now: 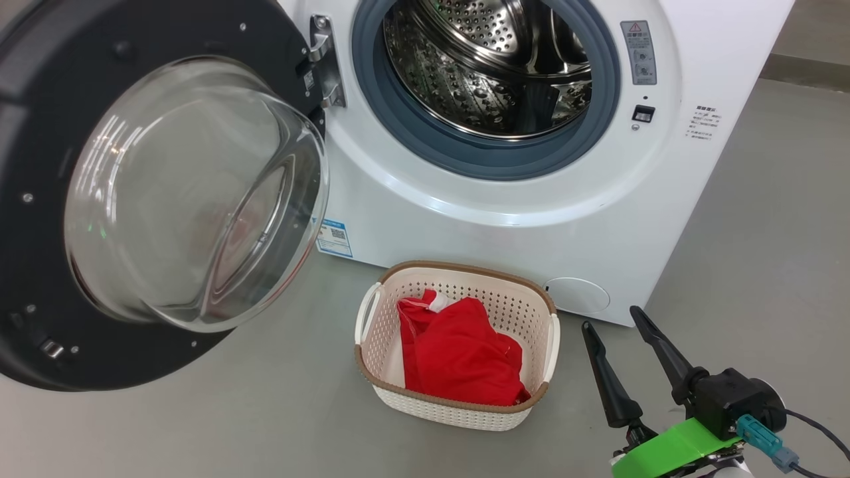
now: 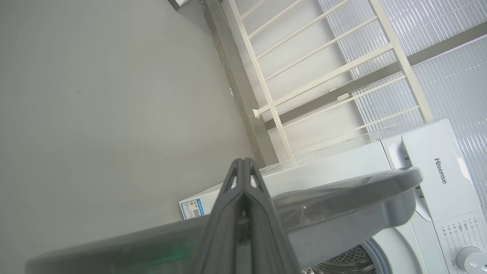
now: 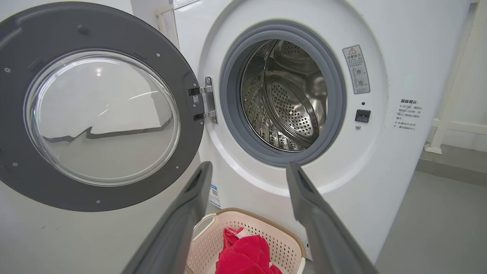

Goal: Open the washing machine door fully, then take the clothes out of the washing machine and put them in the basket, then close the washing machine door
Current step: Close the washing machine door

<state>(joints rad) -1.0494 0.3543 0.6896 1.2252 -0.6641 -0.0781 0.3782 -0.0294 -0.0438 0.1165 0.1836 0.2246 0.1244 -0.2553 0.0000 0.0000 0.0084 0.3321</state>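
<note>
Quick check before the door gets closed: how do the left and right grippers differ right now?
The left gripper is shut, fingers pressed together; the right gripper stands wide open. The left gripper is up at the edge of the washing machine door, contact unclear; the right gripper is low, right of the basket, pointing toward the washing machine. Both hold nothing.
</note>
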